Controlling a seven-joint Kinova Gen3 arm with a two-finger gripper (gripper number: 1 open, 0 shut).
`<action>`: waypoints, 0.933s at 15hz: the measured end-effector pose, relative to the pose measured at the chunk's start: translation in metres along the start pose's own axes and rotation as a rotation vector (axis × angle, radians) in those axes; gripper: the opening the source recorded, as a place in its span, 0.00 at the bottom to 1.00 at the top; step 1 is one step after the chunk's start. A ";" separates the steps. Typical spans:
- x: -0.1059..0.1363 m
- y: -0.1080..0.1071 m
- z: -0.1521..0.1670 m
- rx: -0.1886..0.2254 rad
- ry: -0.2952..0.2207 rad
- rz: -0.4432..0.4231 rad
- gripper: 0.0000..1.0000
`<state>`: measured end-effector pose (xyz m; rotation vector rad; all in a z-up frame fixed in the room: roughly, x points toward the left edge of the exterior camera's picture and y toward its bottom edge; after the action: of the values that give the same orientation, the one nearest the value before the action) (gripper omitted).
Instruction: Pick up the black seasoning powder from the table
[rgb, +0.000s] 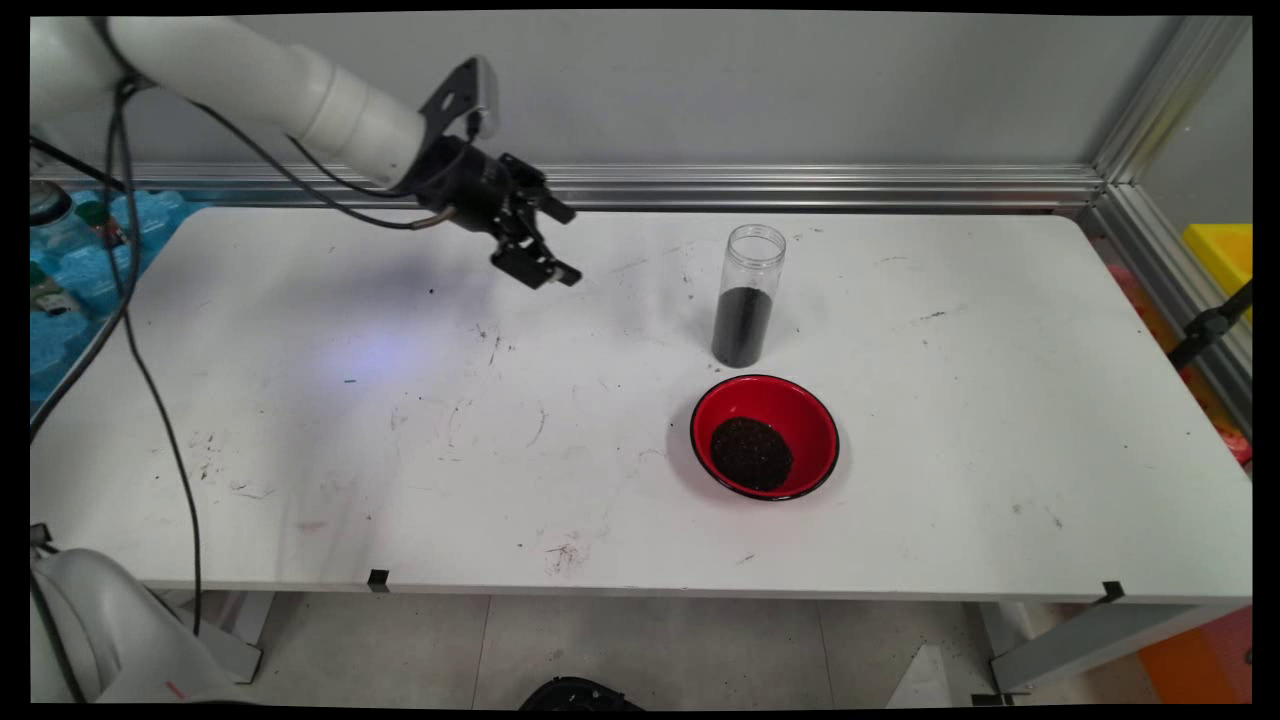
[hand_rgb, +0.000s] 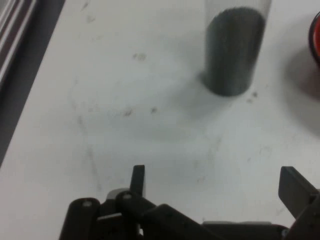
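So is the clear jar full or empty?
Partly full: the upright clear jar holds dark grains to roughly half its height; its mouth is open.

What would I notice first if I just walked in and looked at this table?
Probably the red bowl near the middle right of the white table, with a dark heap inside it. Just behind it stands a clear jar, upright and about half full of the same dark stuff. To its left the black gripper hangs open above the table, holding nothing.
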<state>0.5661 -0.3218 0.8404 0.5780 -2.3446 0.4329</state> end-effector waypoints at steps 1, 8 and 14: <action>0.005 -0.001 0.008 -0.014 0.006 0.013 1.00; 0.033 -0.008 0.066 -0.076 0.044 0.050 1.00; 0.042 -0.011 0.114 -0.111 0.084 0.036 1.00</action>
<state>0.4819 -0.3944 0.7888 0.4574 -2.2851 0.3346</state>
